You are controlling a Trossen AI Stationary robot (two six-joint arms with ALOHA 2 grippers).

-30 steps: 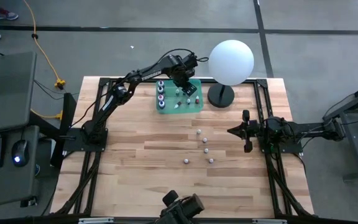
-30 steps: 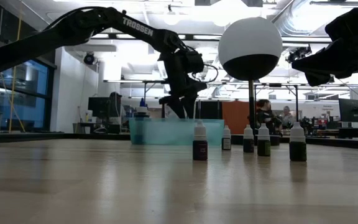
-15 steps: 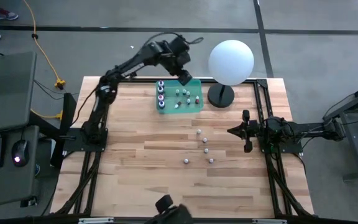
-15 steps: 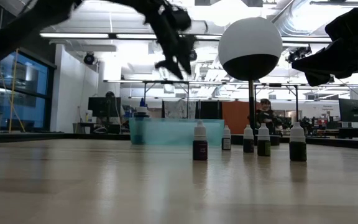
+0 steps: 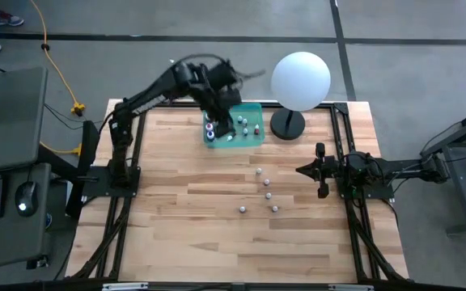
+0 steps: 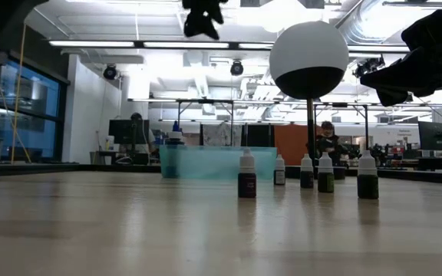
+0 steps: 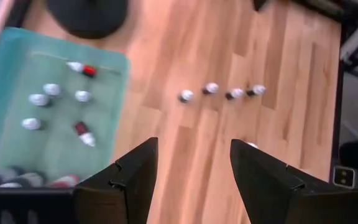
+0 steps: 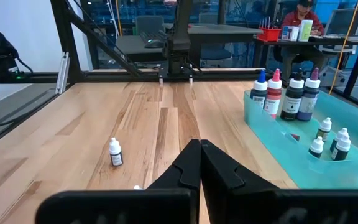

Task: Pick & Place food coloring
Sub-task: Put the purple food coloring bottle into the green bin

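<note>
Worktop (image 5: 176, 202), light wood, both arms mounted at its sides. White globe lamp (image 5: 301, 79) on a dark base at the far edge, not part of the job. Beside it the teal tray (image 5: 253, 139), already holding several bottles: taller coloured ones along one wall, small white-capped ones standing or lying on its floor. Left hand (image 5: 219, 101) raised high above the tray, fingers released, nothing between them; its wrist view looks straight down on tray and bare wood. Right hand (image 5: 320, 171) parked over the right side of the worktop, clenched shut and empty. Five loose bottles (image 5: 267, 195) stand on the open wood between the tray and the right hand, in a loose scatter, well apart from the tray. We judge one delivery done and the left arm between trips. Next move, as we read it: carry the left hand out over the nearest loose bottle, descend with fingers straddling the cap, close gently; these tip easily.
</note>
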